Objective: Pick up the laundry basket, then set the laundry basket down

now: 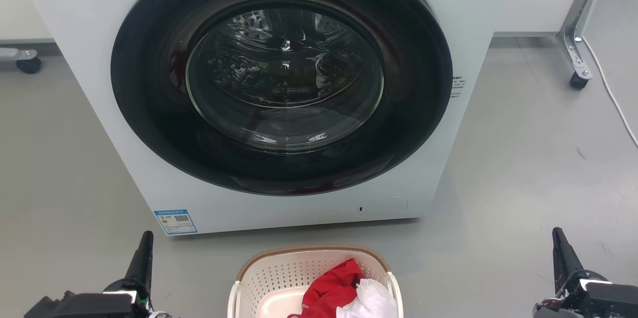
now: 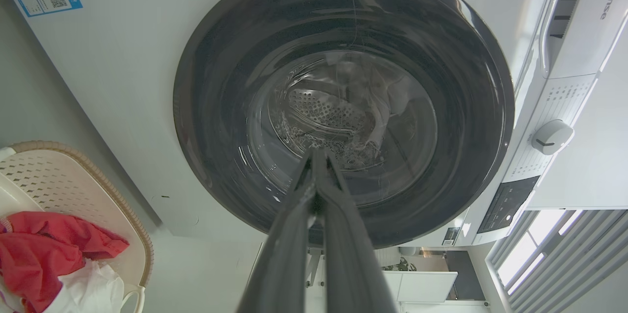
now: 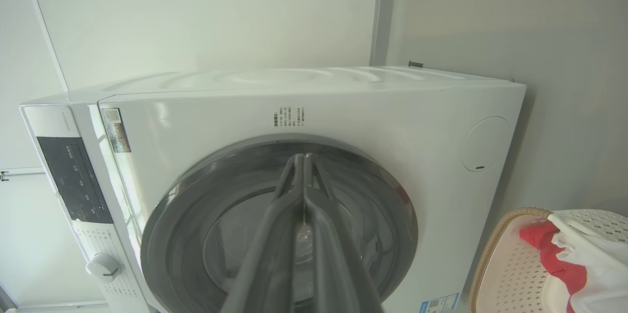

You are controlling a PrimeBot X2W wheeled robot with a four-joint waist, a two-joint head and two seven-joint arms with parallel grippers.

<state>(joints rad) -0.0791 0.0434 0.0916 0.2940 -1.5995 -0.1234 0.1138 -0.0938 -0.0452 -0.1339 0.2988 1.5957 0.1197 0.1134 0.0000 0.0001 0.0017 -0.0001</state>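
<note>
**Basket Waits on the Floor by the Washer**

The cream-white plastic laundry basket with little holes and a brown woven-look rim (image 1: 279, 273) sits on the grey floor (image 1: 523, 158), just in front of the big white washer with the round dark glass door (image 1: 99, 34); a red cloth (image 1: 334, 283) and a white cloth (image 1: 369, 300) lie bunched up inside it. The left gripper (image 1: 145, 238) hangs off to one side of the basket and the right gripper (image 1: 557, 234) off to the other; neither one touches it. Each gripper points its two long dark fingers at the washer; both pairs are pressed together at the tips and hold nothing. A blue sticker (image 1: 175, 222) is stuck low on the washer's front.
</note>
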